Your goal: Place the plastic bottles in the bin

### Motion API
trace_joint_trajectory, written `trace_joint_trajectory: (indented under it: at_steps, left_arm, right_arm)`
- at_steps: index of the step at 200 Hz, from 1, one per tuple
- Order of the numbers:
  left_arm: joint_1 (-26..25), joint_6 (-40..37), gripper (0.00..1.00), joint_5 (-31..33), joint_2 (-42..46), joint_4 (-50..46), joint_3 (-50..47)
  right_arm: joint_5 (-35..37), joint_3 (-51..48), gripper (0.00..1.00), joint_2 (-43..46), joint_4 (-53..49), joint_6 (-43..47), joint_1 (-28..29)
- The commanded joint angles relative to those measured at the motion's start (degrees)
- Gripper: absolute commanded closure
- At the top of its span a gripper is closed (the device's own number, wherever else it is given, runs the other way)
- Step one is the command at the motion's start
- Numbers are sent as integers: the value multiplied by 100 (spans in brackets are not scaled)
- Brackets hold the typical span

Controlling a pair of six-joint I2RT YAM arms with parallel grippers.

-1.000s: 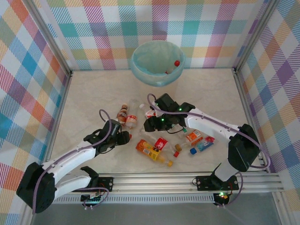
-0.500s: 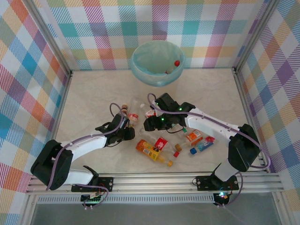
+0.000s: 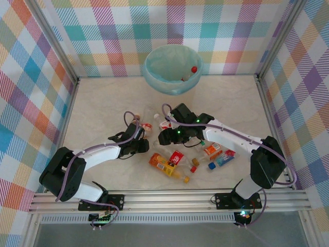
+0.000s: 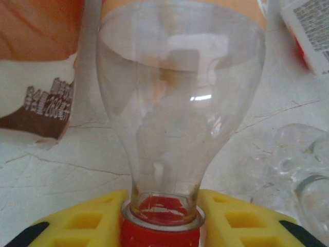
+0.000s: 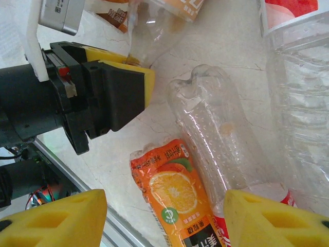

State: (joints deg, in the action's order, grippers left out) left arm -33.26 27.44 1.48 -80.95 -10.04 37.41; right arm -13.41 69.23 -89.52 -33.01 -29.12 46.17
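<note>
A clear bottle (image 4: 180, 113) with an orange label lies on the table. My left gripper (image 4: 160, 218) is shut on its red cap, a yellow pad pressed to each side. In the top view this left gripper (image 3: 140, 146) sits left of centre, with the bottle (image 3: 146, 129) just beyond it. My right gripper (image 3: 165, 136) hovers open nearby, its fingers wide apart over an orange juice bottle (image 5: 177, 195) and a crumpled clear bottle (image 5: 216, 128). The bin (image 3: 150, 72) stands at the back wall with a red-capped bottle (image 3: 189, 73) inside.
More bottles lie near the front: the orange one (image 3: 163, 164), a red-labelled one (image 3: 176, 157), an orange-and-white one (image 3: 212, 150) and a teal one (image 3: 223, 159). A brown-labelled bottle (image 4: 41, 103) lies beside the held one. The metal rail (image 3: 169, 198) runs along the near edge.
My left gripper has reached forward and to the right towards the clear bottle and closed on its red cap. The right arm has stayed in place.
</note>
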Motion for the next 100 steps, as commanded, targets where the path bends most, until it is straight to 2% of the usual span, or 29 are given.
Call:
trace_joint_trajectory:
  at_steps: [1, 35, 64, 90, 100]
  left_arm:
    - [-34, -123, 68, 2, 123, -132, 136]
    - [-32, -229, 76, 117, 814, -539, 100]
    - [-41, -359, 85, 108, 2074, -1313, 154]
    - [-41, -589, 100, 310, 3355, -2084, 329]
    - [-41, -688, 100, 403, 3801, -2355, 416]
  right_arm:
    - [66, -31, 38, 270, 58, 126, 17]
    - [49, 148, 38, 481, 36, 169, 16]
    - [101, 506, 38, 700, -70, 326, 9]
    - [95, 917, 37, 881, -3, 449, 16]
    - [31, 1060, 36, 926, 105, 456, 17]
